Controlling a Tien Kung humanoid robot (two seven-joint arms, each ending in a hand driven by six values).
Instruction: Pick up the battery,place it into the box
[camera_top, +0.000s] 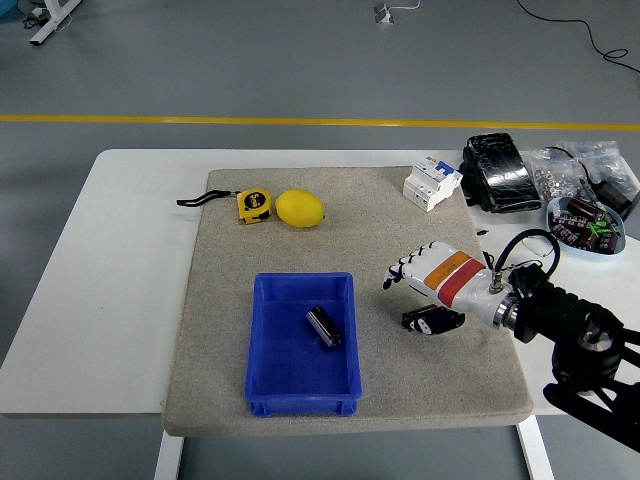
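Blue plastic box (278, 345) on the felt mat (215, 300) holds the battery (323, 326); beside it, the right hand (428, 290) hovers empty, fingers spread, its job apparently complete.

Yellow lemon (299, 208) beside tape measure (253, 205) on grey mat (440, 380), white breaker (431, 183)
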